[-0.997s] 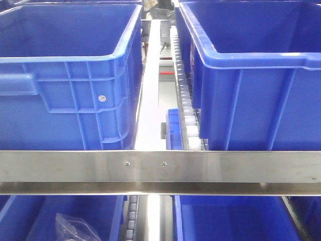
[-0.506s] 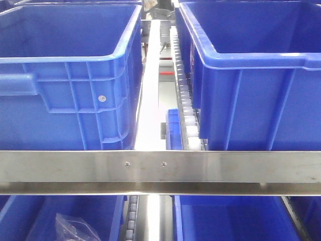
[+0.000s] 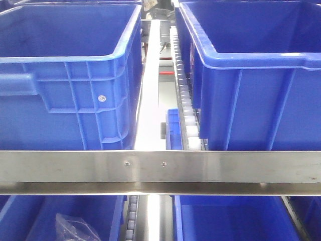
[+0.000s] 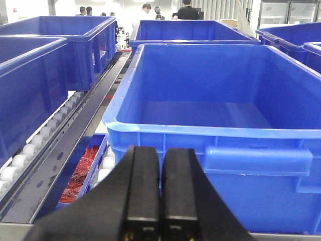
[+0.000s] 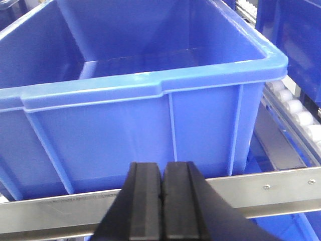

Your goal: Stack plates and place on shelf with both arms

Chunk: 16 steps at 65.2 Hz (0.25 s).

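Before closed fingers (image 4: pixel 161 201): blue bin (image 4: pixel 215 108).

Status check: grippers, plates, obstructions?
Left gripper shut, empty. Right gripper shut, empty. No plates in view. Blue bins and steel rail ahead.

The front-facing camera looks level and close at a shelf rack, its steel rail (image 3: pixel 160 173) crossing the lower frame, with a left bin (image 3: pixel 65 75) and a right bin (image 3: pixel 256 75) above it either side of a roller track (image 3: pixel 183 95). The left wrist camera sits low behind the left gripper (image 4: pixel 160 201), facing one bin (image 4: pixel 215 115) along the rack's aisle. The right wrist camera looks over the right gripper (image 5: pixel 163 206) at a near bin (image 5: pixel 140 100) and the same kind of steel rail (image 5: pixel 261 193).
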Available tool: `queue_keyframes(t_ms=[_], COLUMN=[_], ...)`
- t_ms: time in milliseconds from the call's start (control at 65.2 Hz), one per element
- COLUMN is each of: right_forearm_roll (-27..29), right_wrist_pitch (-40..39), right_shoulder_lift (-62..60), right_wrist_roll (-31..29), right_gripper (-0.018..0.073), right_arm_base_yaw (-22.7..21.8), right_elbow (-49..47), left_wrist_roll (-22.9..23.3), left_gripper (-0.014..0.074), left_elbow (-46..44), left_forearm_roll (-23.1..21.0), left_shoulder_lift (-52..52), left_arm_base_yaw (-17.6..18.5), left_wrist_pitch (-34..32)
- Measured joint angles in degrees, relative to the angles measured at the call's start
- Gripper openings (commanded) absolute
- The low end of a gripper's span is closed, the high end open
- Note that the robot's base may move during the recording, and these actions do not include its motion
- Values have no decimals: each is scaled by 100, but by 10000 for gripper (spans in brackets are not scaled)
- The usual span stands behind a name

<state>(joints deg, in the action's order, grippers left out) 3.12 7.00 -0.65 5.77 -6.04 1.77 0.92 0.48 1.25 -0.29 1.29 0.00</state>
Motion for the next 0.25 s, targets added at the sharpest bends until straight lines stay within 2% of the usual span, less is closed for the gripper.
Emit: queue_keyframes(t_ms=[245], right_forearm_roll=[0], right_wrist_pitch=[0], right_shoulder_lift=[0], right_wrist_roll=[0], right_gripper=[48], right_arm_base_yaw=[0], right_elbow=[0], left_wrist_roll=[0], left_gripper=[84], left_elbow=[0], left_forearm_roll=[0], left_shoulder_lift=[0], left_arm_base_yaw=[0], left_wrist_pitch=[30])
